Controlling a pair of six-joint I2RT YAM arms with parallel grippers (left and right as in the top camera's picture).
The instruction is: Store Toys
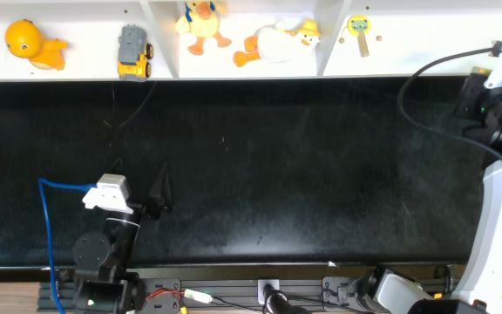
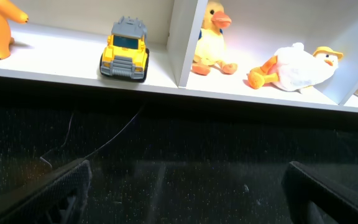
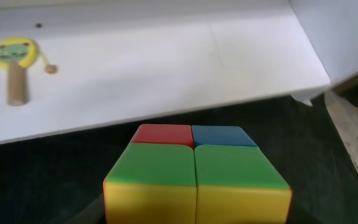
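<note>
Right wrist view had the colour cube (image 3: pixel 194 177) close under the lens, green on top, yellow on the near side, red and blue behind. It was raised off the black mat (image 3: pixel 55 162), just short of the white shelf (image 3: pixel 166 68). It sat where the right gripper (image 1: pixel 476 98) closes, so I judged it clamped there, though the cube hid the jaws themselves.

The open bay ahead held a small rattle drum (image 3: pixel 16 62) off to one side, with bare floor beside it. The step in hand looked like carrying the cube to that bay. The next move called for going forward over the shelf lip, lowering onto the bare patch apart from the drum, then letting go.

Left wrist view gave what the right one did not: the yellow truck (image 2: pixel 125 51), the plush duck (image 2: pixel 211 38) and the white plush duck (image 2: pixel 297 65) stored in their bays. It also showed the left gripper (image 2: pixel 188 183) spread wide with nothing in it, well above the mat. Top view placed both arms, the left near its base, the right well apart at the shelf's right end.
</note>
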